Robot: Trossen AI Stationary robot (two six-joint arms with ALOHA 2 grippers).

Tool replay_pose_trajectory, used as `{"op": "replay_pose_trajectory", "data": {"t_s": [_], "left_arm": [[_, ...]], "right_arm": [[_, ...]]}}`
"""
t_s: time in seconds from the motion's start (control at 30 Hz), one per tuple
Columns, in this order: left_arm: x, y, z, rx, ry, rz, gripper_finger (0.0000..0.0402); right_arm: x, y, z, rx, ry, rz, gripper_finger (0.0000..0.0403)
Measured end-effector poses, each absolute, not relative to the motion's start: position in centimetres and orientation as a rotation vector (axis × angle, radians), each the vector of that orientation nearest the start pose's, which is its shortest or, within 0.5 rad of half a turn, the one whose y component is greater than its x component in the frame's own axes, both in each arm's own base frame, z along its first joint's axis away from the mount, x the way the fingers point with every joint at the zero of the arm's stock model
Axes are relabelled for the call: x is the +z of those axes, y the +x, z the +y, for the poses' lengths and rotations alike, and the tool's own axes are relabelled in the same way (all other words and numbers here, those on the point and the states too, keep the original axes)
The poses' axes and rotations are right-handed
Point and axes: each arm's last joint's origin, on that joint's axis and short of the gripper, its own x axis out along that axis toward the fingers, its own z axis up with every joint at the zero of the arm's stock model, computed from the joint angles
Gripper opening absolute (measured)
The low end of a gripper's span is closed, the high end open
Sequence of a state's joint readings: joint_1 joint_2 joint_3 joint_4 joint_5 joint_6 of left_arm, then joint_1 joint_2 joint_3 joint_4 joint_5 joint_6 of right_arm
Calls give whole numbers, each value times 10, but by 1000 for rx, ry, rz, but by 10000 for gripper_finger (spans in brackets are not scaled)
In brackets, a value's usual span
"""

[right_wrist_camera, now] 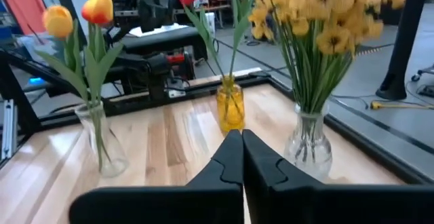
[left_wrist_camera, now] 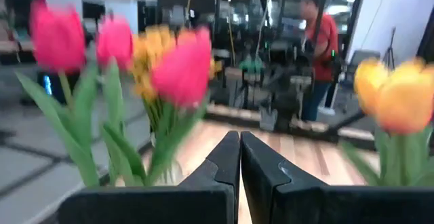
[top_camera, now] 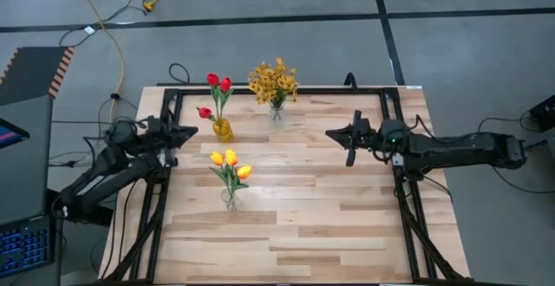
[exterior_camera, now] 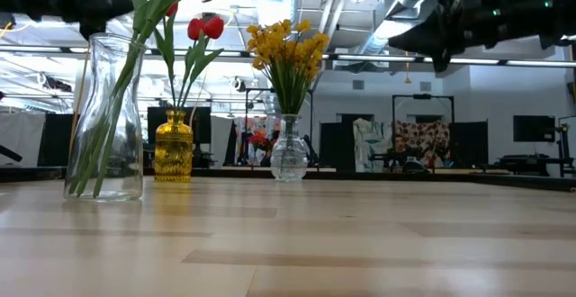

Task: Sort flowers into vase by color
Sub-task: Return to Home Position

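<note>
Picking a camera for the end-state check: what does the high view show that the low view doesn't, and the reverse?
Only high: the yellow-orange tulip blooms, and where the left gripper and right gripper sit, at opposite table sides, apart from the vases.
Only low: the near clear vase side-on with stems inside, blooms cut off at the top, plus the room behind.
Both: red tulips in the yellow vase, mustard-yellow sprays in the far clear vase.

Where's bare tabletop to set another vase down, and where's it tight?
Free: near strip of the table, in front of the yellow-orange tulip vase, and the boards under the right gripper. Crowded: back left, around the yellow vase, spray vase and left gripper.
</note>
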State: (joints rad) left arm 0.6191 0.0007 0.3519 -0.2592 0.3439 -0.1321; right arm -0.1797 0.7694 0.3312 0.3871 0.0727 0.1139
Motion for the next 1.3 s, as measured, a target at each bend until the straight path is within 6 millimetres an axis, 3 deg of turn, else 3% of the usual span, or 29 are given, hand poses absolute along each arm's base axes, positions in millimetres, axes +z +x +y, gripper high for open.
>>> {"op": "replay_pose_trajectory", "data": {"t_s": [0.17, 0.5, 1.13, 1.3], "left_arm": [[240, 62, 30, 248, -104, -102, 0], [213, 80, 30, 178, -136, -164, 0], [212, 85, 14, 209, -50, -157, 0], [196, 91, 13, 217, -58, -159, 0]], "right_arm": [[216, 167, -33, -256, 136, 34, 38], [200, 161, -33, -265, 135, 5, 22], [186, 159, -30, -259, 154, 76, 29], [184, 159, -30, -261, 167, 102, 21]]}}
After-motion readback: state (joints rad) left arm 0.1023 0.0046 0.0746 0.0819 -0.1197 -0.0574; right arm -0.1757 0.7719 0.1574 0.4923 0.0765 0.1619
